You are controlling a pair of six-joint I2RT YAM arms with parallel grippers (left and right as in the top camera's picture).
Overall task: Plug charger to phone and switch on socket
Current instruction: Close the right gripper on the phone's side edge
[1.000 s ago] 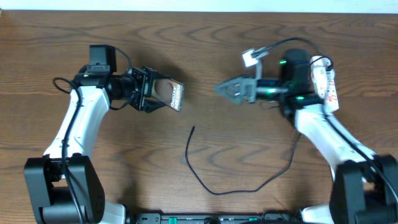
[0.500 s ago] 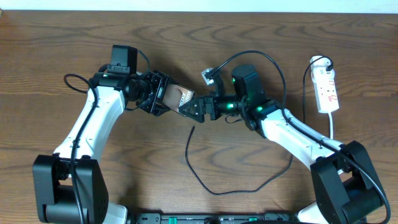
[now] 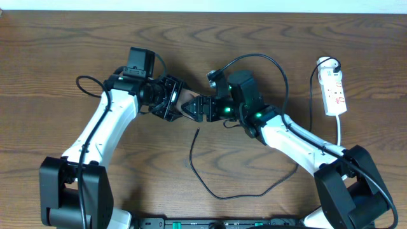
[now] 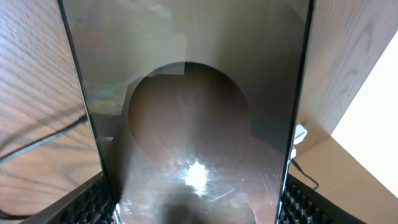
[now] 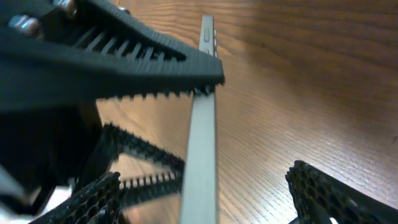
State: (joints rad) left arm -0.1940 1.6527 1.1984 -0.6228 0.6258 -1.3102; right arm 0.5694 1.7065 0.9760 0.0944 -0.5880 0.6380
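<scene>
Over the tabletop point(image 3: 63, 38), your left jaws grip the phone point(image 4: 186, 124), its free end poking between your wide right jaws.

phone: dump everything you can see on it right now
The phone is a thin flat slab with a dark glossy face, a brown round patch and a glare spot. Edge-on in the right wrist view, its rim looks like grey metal with a side button. The left gripper clamps it across its two long edges. The right gripper is open, with a finger on either side, apparently not touching.
</scene>
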